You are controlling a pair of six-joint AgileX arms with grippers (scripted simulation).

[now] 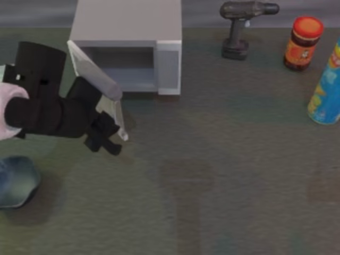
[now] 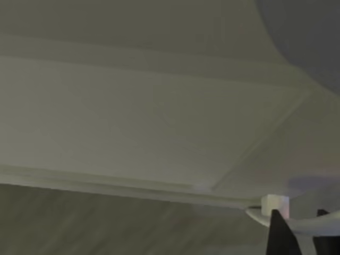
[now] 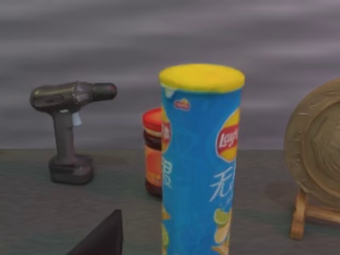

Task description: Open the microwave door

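- Fingers of the left gripper (image 1: 109,139) pinch the microwave door (image 1: 94,74) at its free edge
- Door swung partly out at the microwave's (image 1: 127,24) seven o'clock; cavity exposed
- Opening step underway; next, judge: pull further outward along the arc
- Right gripper (image 3: 101,239) parked near the chips can (image 3: 201,159), its state unclear

The dull green table (image 1: 223,202) carries the microwave (image 1: 127,21) just behind the left jaws. A drill (image 1: 241,29), a red-lidded jar (image 1: 303,42) and a blue chip can (image 1: 326,87) stand well off to their right, and a blue lump (image 1: 16,180) lies near them on the left.
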